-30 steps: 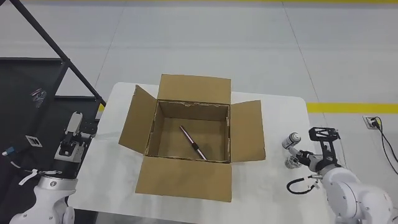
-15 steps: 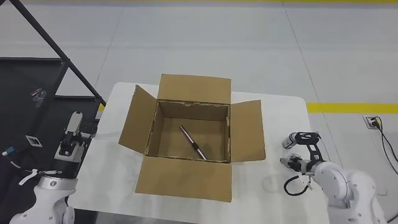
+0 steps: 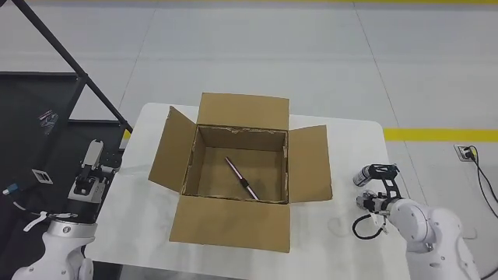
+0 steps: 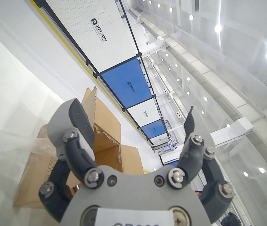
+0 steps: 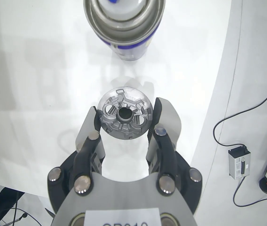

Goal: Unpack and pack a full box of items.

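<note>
Box open, flaps out, mid worktop; slim pen-like rod lying on its floor. Right end effector near worktop's right edge, fingers clamped on both sides of metal disc. Spray can upright just beside disc, not touching. Left end effector fingers apart, holding nothing, off worktop's left side.

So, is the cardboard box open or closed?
Open: the cardboard box has its four flaps spread outward in the top view, and a thin rod lies on its floor.
</note>
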Available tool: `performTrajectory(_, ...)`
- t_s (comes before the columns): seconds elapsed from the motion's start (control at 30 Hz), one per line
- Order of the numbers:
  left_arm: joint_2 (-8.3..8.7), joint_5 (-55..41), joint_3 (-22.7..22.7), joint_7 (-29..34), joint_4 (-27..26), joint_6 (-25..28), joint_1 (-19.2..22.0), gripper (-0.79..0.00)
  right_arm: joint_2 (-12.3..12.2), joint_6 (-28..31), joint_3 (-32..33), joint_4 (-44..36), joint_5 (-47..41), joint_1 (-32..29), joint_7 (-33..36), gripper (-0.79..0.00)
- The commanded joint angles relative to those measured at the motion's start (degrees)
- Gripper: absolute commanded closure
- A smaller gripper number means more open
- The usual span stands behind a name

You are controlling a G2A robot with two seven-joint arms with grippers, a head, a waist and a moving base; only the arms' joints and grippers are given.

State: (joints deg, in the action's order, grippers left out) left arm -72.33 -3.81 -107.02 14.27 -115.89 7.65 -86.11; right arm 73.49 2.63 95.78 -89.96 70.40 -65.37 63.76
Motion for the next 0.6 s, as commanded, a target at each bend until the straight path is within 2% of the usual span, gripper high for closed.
performTrajectory(0.0, 0.0, 0.0, 0.0, 0.0, 0.0, 0.0, 0.0, -0.785, -0.2, -0.2, 0.3, -1.7, 0.2, -0.3, -0.1, 0.0)
performTrajectory(0.37, 0.0, 0.0, 0.0, 0.0, 0.0, 0.0, 0.0, -0.785, -1.1, 0.6, 2.8, -19.9, 0.4, -1.6, 0.3, 0.0)
performTrajectory(0.57, 0.0, 0.0, 0.0, 0.0, 0.0, 0.0, 0.0, -0.785, -1.1, 0.6, -1.6, -27.0, -0.3, 1.9, -1.2, 0.0)
